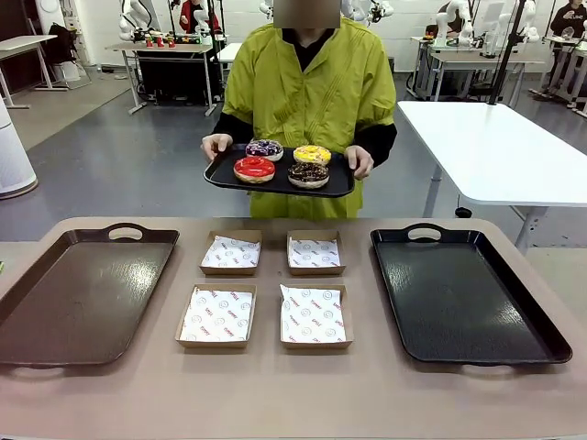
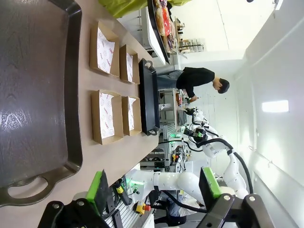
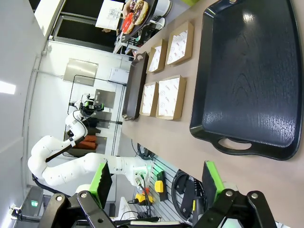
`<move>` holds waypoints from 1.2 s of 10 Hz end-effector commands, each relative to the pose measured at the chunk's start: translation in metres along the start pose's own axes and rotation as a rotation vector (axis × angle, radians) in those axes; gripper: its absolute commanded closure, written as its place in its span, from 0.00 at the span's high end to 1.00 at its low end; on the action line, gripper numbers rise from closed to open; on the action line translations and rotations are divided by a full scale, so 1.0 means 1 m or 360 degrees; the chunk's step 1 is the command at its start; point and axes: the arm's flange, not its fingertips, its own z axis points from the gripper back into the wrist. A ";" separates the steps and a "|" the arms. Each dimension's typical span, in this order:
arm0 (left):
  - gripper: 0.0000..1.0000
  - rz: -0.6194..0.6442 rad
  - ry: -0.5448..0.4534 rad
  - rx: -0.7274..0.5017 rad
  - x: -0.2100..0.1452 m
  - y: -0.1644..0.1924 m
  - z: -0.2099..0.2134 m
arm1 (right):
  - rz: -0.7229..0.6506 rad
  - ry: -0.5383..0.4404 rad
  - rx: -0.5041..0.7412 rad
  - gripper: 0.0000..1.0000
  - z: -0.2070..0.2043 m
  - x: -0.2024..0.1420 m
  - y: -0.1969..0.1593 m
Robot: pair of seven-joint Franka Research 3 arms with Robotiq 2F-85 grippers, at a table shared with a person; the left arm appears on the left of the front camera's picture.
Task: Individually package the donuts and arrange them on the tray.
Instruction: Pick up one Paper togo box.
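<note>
Left tool [image 2: 153,186] spread wide, gripping nothing, right tool [image 3: 156,178] likewise open and empty, four paper-lined boxes [image 1: 217,316] mid-bench [image 1: 293,394] holding just liners, brown tray [image 1: 83,293] bare at left edge, black tray [image 1: 459,293] bare at right edge, donuts [image 1: 254,168] on a person's [image 1: 307,82] serving tray [image 1: 275,186] beyond the far edge.

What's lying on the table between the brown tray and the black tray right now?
Four paper-lined cardboard boxes, in two rows of two, sit between the brown tray and the black tray; the front view shows it.
</note>
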 end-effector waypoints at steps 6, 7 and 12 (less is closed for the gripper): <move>1.00 -0.0005 -0.0006 -0.0020 0.000 -0.001 0.000 | 0.0023 -0.0017 0.0031 1.00 0.001 0.001 -0.001; 1.00 -0.0005 -0.0006 -0.0020 0.000 -0.001 0.000 | 0.0023 -0.0017 0.0031 1.00 0.001 0.001 -0.001; 1.00 -0.0159 -0.0052 0.0386 0.014 -0.063 -0.032 | 0.0023 -0.0017 0.0031 1.00 0.001 0.001 -0.001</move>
